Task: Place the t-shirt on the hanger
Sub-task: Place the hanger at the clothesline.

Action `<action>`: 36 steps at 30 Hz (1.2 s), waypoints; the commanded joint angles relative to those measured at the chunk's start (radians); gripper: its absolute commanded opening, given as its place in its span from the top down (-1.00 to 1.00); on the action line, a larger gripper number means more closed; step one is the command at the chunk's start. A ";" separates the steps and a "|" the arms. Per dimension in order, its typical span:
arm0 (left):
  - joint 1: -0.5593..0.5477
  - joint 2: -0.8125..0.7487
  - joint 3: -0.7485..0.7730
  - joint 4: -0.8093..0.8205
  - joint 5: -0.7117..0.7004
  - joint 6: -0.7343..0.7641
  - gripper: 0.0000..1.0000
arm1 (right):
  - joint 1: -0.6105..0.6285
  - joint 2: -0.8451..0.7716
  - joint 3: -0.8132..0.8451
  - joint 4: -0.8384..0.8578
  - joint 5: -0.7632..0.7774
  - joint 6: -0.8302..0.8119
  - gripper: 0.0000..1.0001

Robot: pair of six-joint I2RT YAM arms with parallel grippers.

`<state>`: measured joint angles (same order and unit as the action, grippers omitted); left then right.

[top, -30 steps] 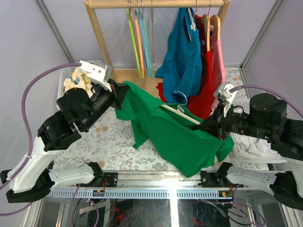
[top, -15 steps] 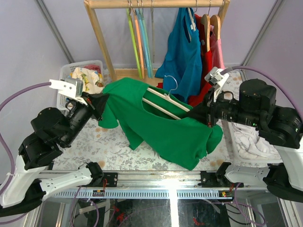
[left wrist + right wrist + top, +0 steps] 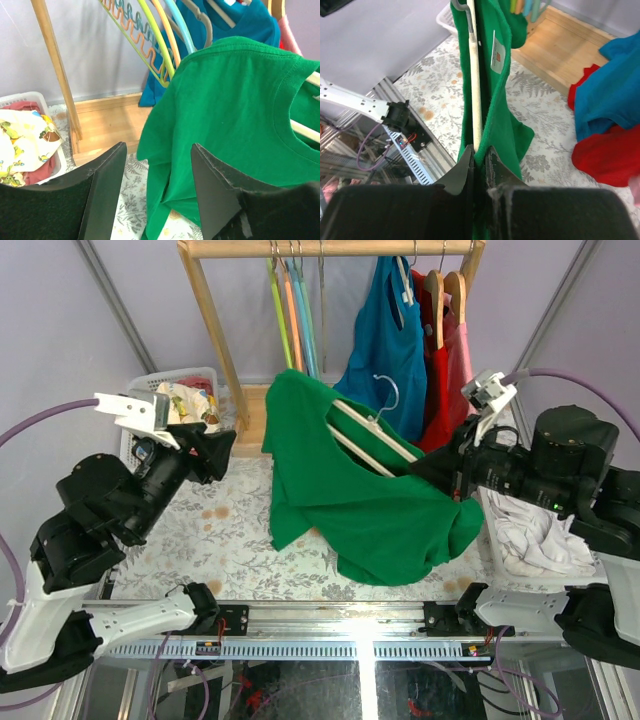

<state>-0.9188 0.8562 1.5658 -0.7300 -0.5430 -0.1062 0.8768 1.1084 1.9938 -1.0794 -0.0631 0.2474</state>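
The bright green t-shirt (image 3: 370, 510) hangs draped over the pale beige hanger (image 3: 375, 432), whose silver hook points up toward the rack. My right gripper (image 3: 428, 472) is shut on the hanger's right arm (image 3: 476, 75), with a fold of the t-shirt (image 3: 502, 115) pinched in alongside it; the jaws meet at my right gripper (image 3: 479, 152). My left gripper (image 3: 220, 447) stands open to the left of the shirt, not touching it. In the left wrist view the t-shirt (image 3: 225, 100) hangs beyond my left gripper (image 3: 157, 170), nothing between the fingers (image 3: 105, 190).
A wooden rack (image 3: 215, 320) stands at the back with green, orange and blue hangers (image 3: 295, 320), a blue garment (image 3: 385, 350) and a red garment (image 3: 445, 390). A white basket (image 3: 135, 392) of clothes sits back left. White cloth (image 3: 530, 535) lies at the right.
My left gripper has let go of the t-shirt's shoulder and opened. The shirt has swung right and now hangs from the hanger, which my right gripper has lifted.
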 commanded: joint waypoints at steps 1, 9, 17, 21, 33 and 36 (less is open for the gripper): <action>0.005 0.004 0.054 -0.023 -0.008 0.005 -0.08 | -0.002 -0.030 0.105 -0.010 0.123 -0.001 1.00; 0.006 0.019 0.045 -0.036 0.032 -0.016 -0.07 | -0.001 -0.041 0.175 -0.141 0.327 0.002 1.00; 0.005 0.024 -0.017 -0.036 0.049 -0.033 -0.08 | -0.002 -0.032 0.243 -0.295 0.473 0.061 1.00; 0.006 0.017 -0.050 -0.021 0.067 -0.049 -0.08 | -0.002 -0.026 0.243 -0.297 0.498 0.066 1.00; 0.006 -0.010 -0.096 -0.055 0.087 -0.076 -0.08 | -0.002 0.064 0.194 -0.146 0.440 0.058 1.00; 0.005 -0.033 -0.103 -0.065 0.093 -0.084 -0.09 | -0.001 0.148 0.256 -0.131 0.448 0.063 1.00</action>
<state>-0.9188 0.8463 1.4620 -0.7853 -0.4660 -0.1692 0.8768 1.1683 2.1914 -1.3663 0.3901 0.3138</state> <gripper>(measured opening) 0.540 0.078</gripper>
